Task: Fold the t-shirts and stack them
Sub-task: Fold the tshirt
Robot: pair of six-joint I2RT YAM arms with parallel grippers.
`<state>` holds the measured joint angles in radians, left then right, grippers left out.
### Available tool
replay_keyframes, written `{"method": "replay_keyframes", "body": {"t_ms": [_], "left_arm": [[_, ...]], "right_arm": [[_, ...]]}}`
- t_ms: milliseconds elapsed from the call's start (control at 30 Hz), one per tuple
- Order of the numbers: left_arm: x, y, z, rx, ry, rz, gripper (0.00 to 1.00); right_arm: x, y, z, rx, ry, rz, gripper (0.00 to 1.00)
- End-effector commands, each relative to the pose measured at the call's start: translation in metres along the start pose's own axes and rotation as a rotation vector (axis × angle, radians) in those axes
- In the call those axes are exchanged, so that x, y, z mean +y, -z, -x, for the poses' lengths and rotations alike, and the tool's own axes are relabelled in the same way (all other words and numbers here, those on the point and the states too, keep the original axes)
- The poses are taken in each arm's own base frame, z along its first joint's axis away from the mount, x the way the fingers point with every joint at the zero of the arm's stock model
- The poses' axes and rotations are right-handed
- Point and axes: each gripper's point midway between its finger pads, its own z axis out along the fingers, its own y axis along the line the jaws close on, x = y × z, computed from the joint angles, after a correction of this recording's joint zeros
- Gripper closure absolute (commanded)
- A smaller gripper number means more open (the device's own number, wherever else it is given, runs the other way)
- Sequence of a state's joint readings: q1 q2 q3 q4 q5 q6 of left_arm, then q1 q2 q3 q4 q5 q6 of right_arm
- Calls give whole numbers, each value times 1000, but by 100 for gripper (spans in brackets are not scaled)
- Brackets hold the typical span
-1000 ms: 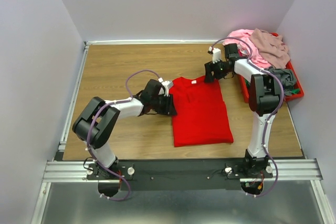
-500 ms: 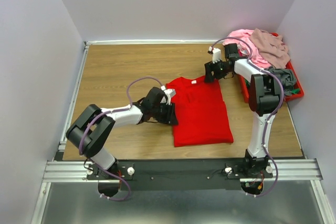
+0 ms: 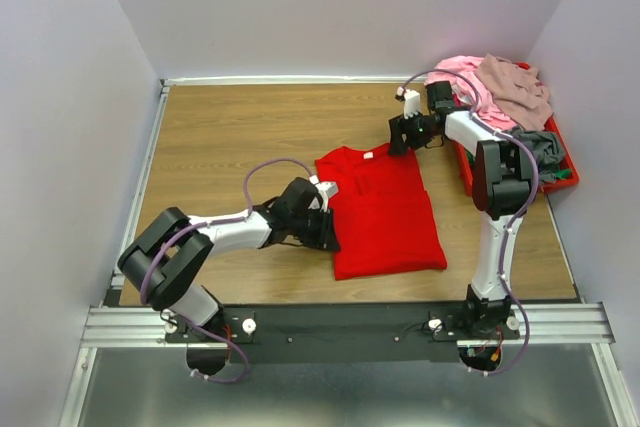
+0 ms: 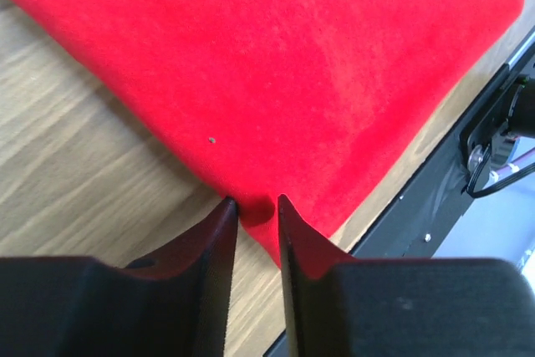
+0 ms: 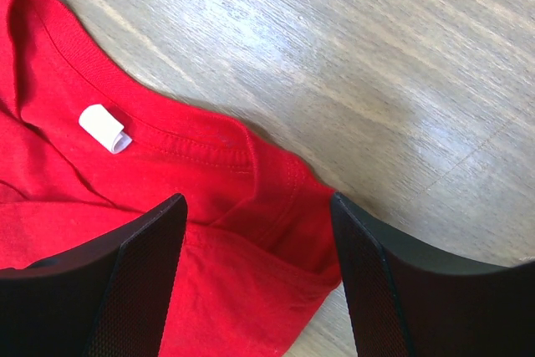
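A bright red t-shirt (image 3: 385,209) lies folded lengthwise on the wooden table, collar and white neck label (image 3: 369,156) at the far end. My left gripper (image 3: 325,232) is low at the shirt's left edge, towards the near end. In the left wrist view its jaws (image 4: 255,202) are almost closed, with the red edge (image 4: 334,81) pinched between the tips. My right gripper (image 3: 400,137) is open over the shirt's far right corner. In the right wrist view its fingers (image 5: 257,202) straddle the folded shoulder (image 5: 276,232), with the label (image 5: 106,129) to the left.
A rigid red tray (image 3: 562,175) stands at the right edge of the table. It holds a heap of pink (image 3: 462,75), mauve-beige (image 3: 512,89) and grey (image 3: 540,145) shirts. The black front rail (image 4: 493,123) lies just beyond the shirt's near corner.
My left gripper has slid along the shirt's left edge towards the near end of the table. The right arm has not moved. The shirt lies about as before.
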<state>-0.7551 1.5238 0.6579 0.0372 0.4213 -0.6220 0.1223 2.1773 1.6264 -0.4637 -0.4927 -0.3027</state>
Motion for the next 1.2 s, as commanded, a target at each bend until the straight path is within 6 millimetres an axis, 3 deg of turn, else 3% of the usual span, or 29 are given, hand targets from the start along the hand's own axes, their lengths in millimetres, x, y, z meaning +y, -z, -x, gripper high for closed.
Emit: {"method": "replay_keyframes", "body": {"t_ms": [0,300,667,867,1000,1033,1067,1100,1167], "left_arm": [[-10,2,-5,8,1,-35,75],[-21,12,-21,39,12,-89,100],[-30,14,-51,95,42,-149,100],[-35,12,-50,87,40,-161,100],[-35,18,-24,-19,3,-99,75],[-31,22,-21,-27,0,-60,62],[-35,31,3,-116,-28,-25,54],[-30,37,8,-133,-60,16,53],[-24,56,46,-268,-98,119,48]], "right_arm": [[-6,-10,-11,27,-32,2,24],[-12,-13,-10,29,-41,-18,28],[-18,-17,-3,20,-56,-37,32],[-18,-16,-2,18,-45,-38,32],[-12,-8,5,-1,-9,-18,22],[-11,-5,6,-7,-3,-15,19],[-8,3,14,-25,25,-18,14],[-7,6,15,-29,37,-21,12],[-6,17,23,-49,63,-35,11]]}}
